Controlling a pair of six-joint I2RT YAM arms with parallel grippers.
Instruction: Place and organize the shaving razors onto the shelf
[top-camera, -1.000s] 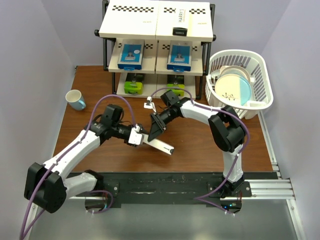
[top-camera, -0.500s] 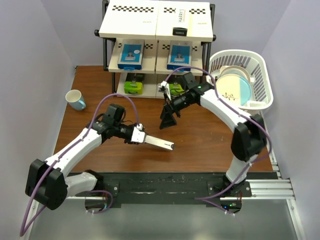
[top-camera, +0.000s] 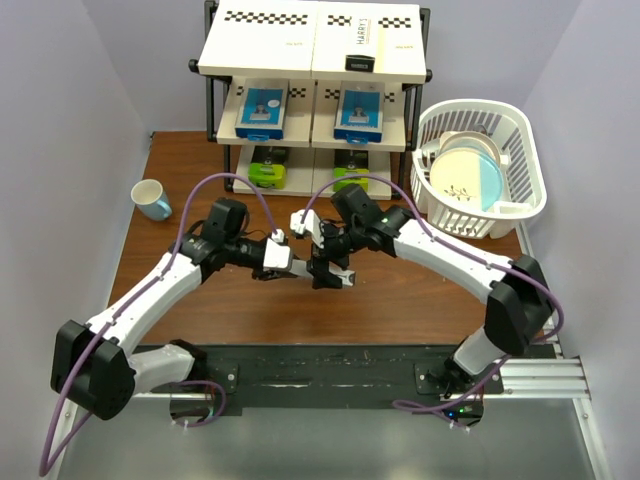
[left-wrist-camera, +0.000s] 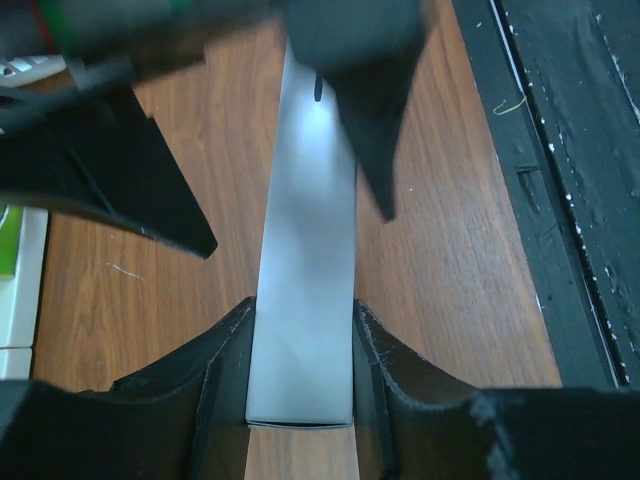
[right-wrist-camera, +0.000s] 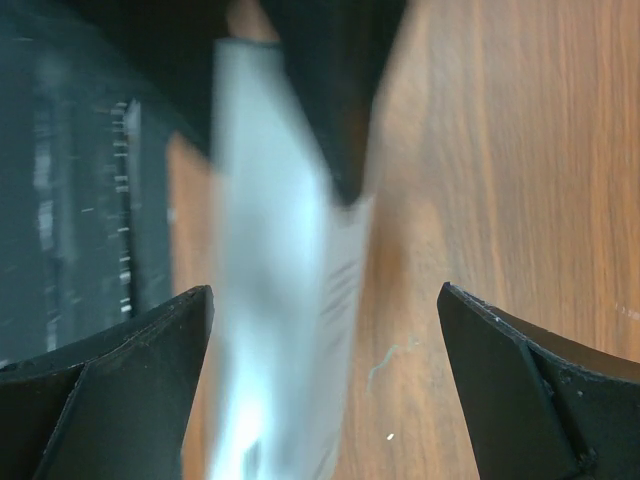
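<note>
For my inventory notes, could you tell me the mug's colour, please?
Light blue, white inside; the mug shows best in the top view.

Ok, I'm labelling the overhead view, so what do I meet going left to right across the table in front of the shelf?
blue mug → left gripper → right gripper → white basket. The long white razor box overlaps both grippers, so it is left out.

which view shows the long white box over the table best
The left wrist view: the long white box runs sharp down the middle, clamped at its near end between that arm's jaws. The right wrist view shows it blurred at the left. The top external view shows only small bits, the rest covered.
</note>
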